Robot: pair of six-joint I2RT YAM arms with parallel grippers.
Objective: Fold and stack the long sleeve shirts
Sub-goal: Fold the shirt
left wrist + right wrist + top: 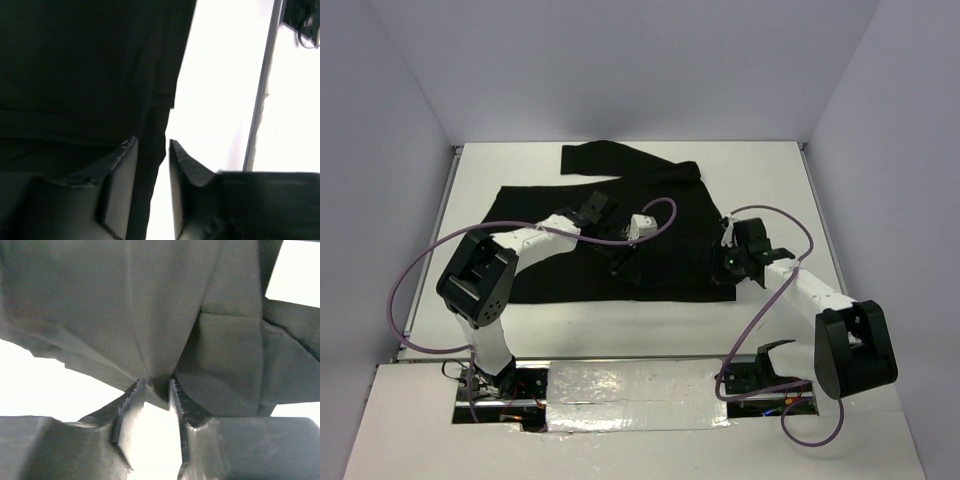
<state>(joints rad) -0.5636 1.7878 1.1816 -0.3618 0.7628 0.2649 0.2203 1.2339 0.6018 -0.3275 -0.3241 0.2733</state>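
Claws first: the left claw (pixel 152 146) stands released, jaws apart over an edge of the black shirt (pixel 665 200). The right claw (pixel 157 382) is slightly parted around a fold; I cannot tell whether it grips. The shirt lies spread across the middle of the table (pixel 775 185), one sleeve toward the far edge.

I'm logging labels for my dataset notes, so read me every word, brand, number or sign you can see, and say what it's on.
No text can be read in any view.
shirt: plain black, no print or label shows.
table: bare white, no writing.
silver tape at the near edge: no writing shows.
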